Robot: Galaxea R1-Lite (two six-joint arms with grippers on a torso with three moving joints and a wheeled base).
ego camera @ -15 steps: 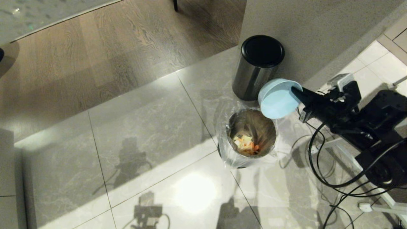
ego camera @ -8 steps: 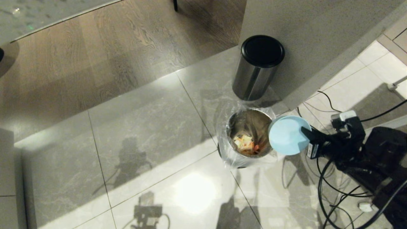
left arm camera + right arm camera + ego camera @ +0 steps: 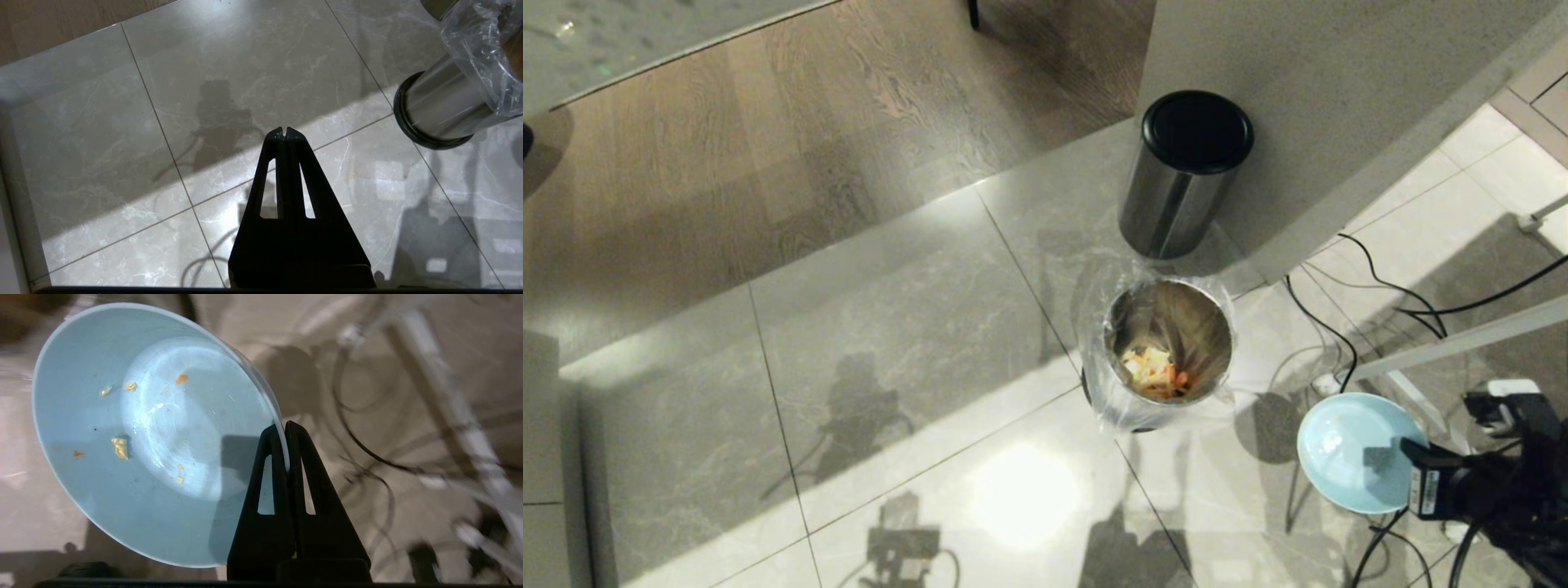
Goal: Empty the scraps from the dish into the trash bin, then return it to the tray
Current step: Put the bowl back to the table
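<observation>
Grey marbled floor tiles (image 3: 890, 351) filled the left and middle of what we saw from the head, with brown wood flooring (image 3: 768, 147) beyond them. Our left claw (image 3: 284, 132) hung over those tiles with its two black fingers pressed together and nothing between them; its wrist camera caught the black base ring and steel side of the trash bin (image 3: 441, 110) off to one side. Moving right, a black-lidded steel bin (image 3: 1186, 171) stood against the pale wall (image 3: 1298, 82), and just in front of it sat the trash bin (image 3: 1168, 351), open-topped and lined with a clear plastic bag (image 3: 1094, 327). The scraps (image 3: 1153, 371), pale sticks mixed with orange pieces, lay at its bottom. Farther right, apart from the bin and above a tangle of black cables (image 3: 1347, 343) on the floor, our right claw (image 3: 1409, 461) pinched the rim of the dish (image 3: 1352, 449), its fingers clamped shut on the thin blue edge. From the right wrist we saw the dish (image 3: 143, 433) with its inside facing the camera and only a few small yellow and orange crumbs (image 3: 119, 447) stuck to the inside. A white bar (image 3: 1462, 339) slanted across the floor behind the dish. We could not see the tray in any view.
</observation>
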